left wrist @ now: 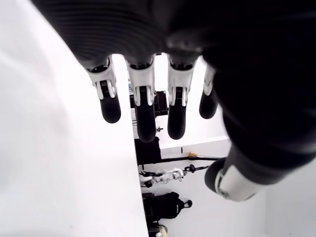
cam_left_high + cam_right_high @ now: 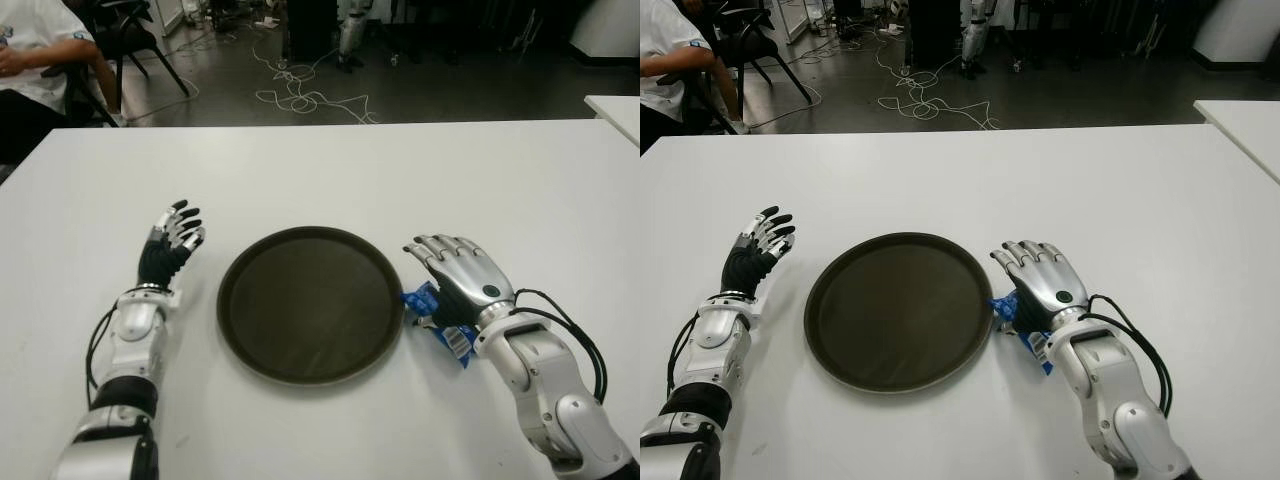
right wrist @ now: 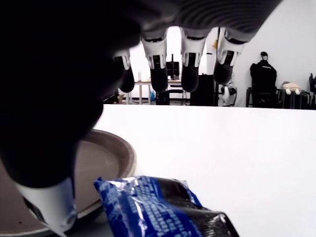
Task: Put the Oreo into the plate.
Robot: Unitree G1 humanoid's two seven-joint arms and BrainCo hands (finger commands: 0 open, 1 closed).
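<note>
1 Oreo packet (image 2: 437,318), 1 plate (image 2: 311,304), 1 table (image 2: 400,180), 2 robot hands: left (image 2: 172,243), right (image 2: 460,275)

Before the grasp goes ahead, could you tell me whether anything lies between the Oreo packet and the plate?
Nothing visible does. The Oreo packet lies on the white table just right of the plate, under the open right hand. The left hand shows left of the plate.

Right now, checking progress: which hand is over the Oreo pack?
The right hand, fingers spread above the blue Oreo pack beside the plate; the left hand is across the plate.
</note>
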